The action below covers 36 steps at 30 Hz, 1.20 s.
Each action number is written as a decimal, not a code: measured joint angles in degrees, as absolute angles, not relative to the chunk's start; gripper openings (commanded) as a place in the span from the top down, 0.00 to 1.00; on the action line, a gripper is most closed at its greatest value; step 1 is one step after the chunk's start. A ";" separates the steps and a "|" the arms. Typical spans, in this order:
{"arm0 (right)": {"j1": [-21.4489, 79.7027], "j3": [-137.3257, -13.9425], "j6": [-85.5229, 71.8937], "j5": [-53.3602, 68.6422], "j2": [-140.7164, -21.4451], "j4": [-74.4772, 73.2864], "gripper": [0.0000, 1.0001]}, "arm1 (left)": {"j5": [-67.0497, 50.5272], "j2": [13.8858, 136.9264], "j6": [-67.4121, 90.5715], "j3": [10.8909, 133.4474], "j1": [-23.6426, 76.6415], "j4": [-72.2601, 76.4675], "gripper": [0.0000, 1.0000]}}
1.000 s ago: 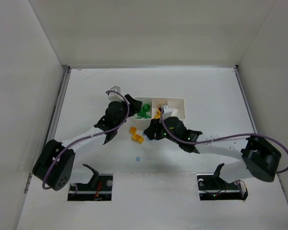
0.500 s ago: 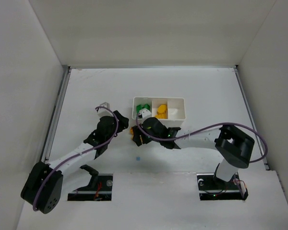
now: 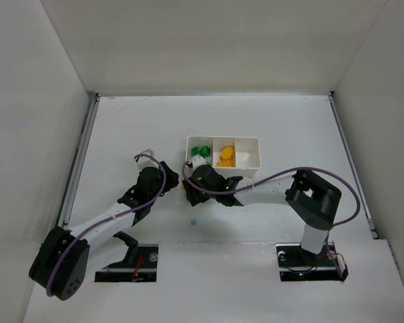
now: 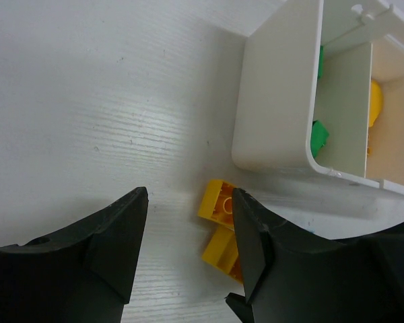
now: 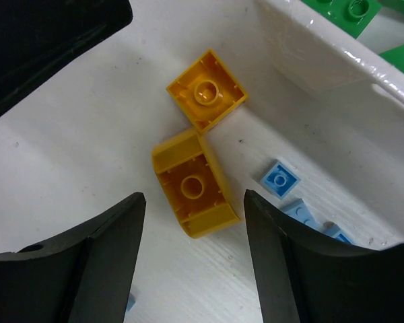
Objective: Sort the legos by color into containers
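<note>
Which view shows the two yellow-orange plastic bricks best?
Right wrist view: both yellow-orange plastic bricks lie whole and large. Left wrist view shows them partly hidden; top external view hardly shows them.

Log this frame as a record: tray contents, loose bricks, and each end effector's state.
tray: green bricks in the left compartment, yellow pieces in the middle one
loose on table: square yellow brick and longer yellow brick, touching, undersides up; light blue pieces beside them
left end effector: open, holding nothing
right end effector: open, over the longer yellow brick, not gripping it
</note>
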State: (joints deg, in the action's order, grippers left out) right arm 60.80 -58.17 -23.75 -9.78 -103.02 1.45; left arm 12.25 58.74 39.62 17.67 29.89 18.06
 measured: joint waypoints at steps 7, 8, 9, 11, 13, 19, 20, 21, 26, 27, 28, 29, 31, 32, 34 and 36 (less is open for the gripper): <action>60.86 -60.58 -22.87 -10.17 -105.21 0.30 0.51 | 11.68 58.67 39.62 17.28 29.89 17.89 0.51; 60.90 -60.77 -22.72 -10.20 -105.56 0.23 0.56 | 11.53 58.65 39.62 17.26 29.87 17.76 0.51; 60.99 -60.95 -22.57 -10.24 -105.82 0.08 0.62 | 11.31 58.63 39.62 17.26 29.87 17.67 0.51; 61.32 -61.12 -22.37 -10.55 -105.91 -0.03 0.69 | 10.98 58.63 39.59 17.26 29.87 17.65 0.51; 61.65 -61.12 -22.44 -10.59 -105.86 -0.03 0.73 | 10.90 58.63 39.57 17.26 29.89 17.56 0.51; 61.98 -58.52 -22.41 -10.28 -100.55 -0.97 0.73 | 10.96 59.31 39.05 17.26 31.20 17.52 0.50; 61.98 -57.91 -22.39 -10.15 -98.59 -1.28 0.73 | 10.94 59.57 38.85 17.26 31.55 17.52 0.50; 61.98 -57.30 -22.37 -10.04 -96.29 -1.32 0.73 | 10.94 59.90 38.57 17.26 31.94 17.52 0.50; 61.12 -55.11 -22.17 -9.21 -84.79 -1.28 0.73 | 11.22 61.32 37.26 17.37 33.61 17.43 0.49; 60.34 -54.85 -22.22 -9.04 -82.96 -1.10 0.73 | 11.35 61.73 36.95 17.47 34.04 17.43 0.48; 59.18 -54.63 -22.24 -8.97 -81.34 -0.93 0.73 | 11.51 62.19 36.67 17.67 34.52 17.34 0.48; 57.67 -54.48 -22.26 -9.08 -80.03 -0.89 0.73 | 11.68 62.70 36.36 17.93 35.00 17.32 0.47; 53.67 -54.30 -22.50 -9.74 -78.22 -0.69 0.73 | 12.10 64.07 35.66 18.81 36.21 17.30 0.46; 51.75 -54.22 -22.74 -10.17 -77.82 -0.45 0.73 | 12.25 64.71 35.33 19.27 36.73 17.30 0.45; 48.14 -54.06 -23.16 -11.16 -77.73 0.23 0.73 | 12.75 66.15 34.61 20.43 37.93 17.30 0.44; 45.47 -53.91 -23.86 -12.21 -78.32 0.56 0.70 | 13.39 67.55 33.85 21.50 39.00 17.34 0.44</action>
State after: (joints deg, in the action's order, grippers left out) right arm 45.47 -53.91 -23.86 -12.21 -78.32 0.56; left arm 13.39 67.55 33.85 21.50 39.00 17.34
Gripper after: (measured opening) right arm 0.424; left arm 0.553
